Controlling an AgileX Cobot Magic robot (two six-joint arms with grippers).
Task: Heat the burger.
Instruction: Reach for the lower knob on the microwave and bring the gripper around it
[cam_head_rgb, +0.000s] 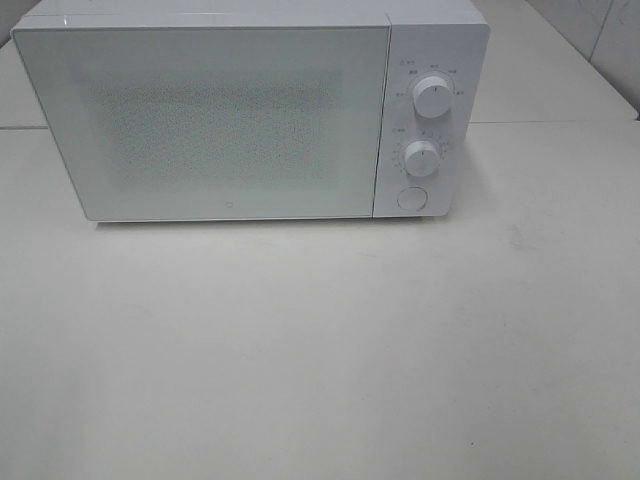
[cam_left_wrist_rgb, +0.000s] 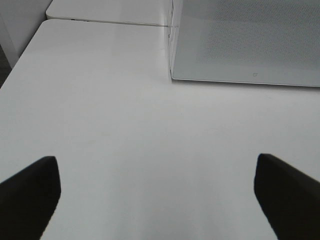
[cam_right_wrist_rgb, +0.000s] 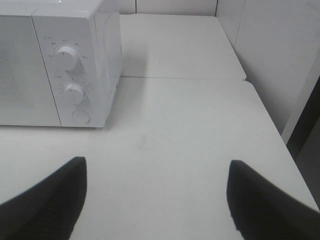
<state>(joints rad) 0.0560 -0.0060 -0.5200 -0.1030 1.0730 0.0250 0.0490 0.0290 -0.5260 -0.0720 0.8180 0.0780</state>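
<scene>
White tabletop (cam_head_rgb: 320, 350) carries one white microwave (cam_head_rgb: 250, 120) with its door shut. Its panel bears two knobs, upper dial (cam_head_rgb: 432, 98) and lower dial (cam_head_rgb: 422, 158), plus one round button (cam_head_rgb: 411, 198). Left gripper (cam_left_wrist_rgb: 155, 170) and right gripper (cam_right_wrist_rgb: 156, 170) hover above the table, jaws spread wide and holding nothing. I cannot tell where the burger is.

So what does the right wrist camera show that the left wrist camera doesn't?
Only the right wrist view: the upper round white knob, the lower round white knob, the round white button and the open right gripper. Only the left wrist view: the small mark low on the speckled glass door and the open left gripper. Both: the white box-shaped microwave on the flat white table.
</scene>
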